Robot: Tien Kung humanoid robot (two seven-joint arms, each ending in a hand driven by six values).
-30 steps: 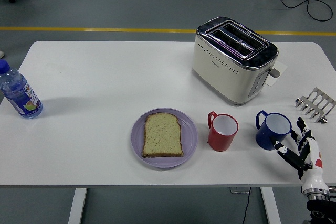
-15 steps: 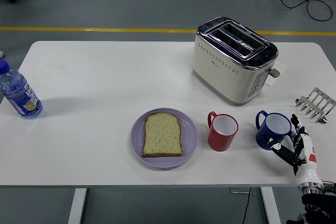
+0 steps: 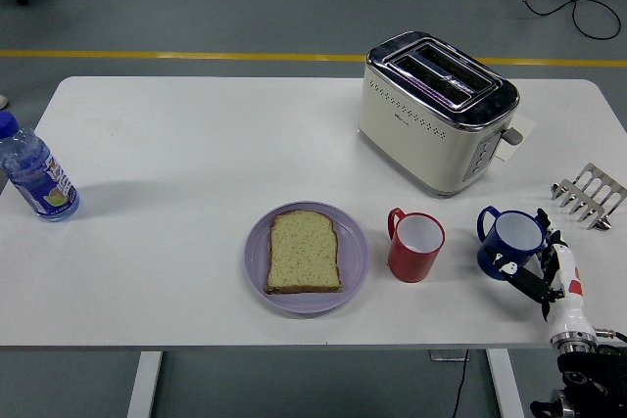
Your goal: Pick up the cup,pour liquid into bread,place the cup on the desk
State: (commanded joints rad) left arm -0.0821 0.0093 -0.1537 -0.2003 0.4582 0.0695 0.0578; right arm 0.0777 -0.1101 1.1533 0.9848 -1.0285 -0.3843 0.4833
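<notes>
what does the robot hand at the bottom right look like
Only the right hand shows. Its fingers are black and slender with small white tips or pads. The back of the hand is white with a small red mark, and it narrows into a white wrist joined to black arm hardware at the frame's corner. No left hand appears.

A plate [image 3: 355, 242] sat near the table's [image 3: 196, 163] front edge, with a slice of bread [image 3: 304, 252] on it. At the plate's 3 o'clock stood one cup [image 3: 415, 246], and farther the same way a second cup [image 3: 509, 243]. The right hand [image 3: 545, 277] lay at that second cup's 4 o'clock. A toaster [image 3: 437, 111] stood at the cups' 12 o'clock, a toast rack [image 3: 589, 195] at the toaster's 4 o'clock. A water bottle [image 3: 35, 171] stood at the plate's 9 o'clock, by the left edge.
</notes>
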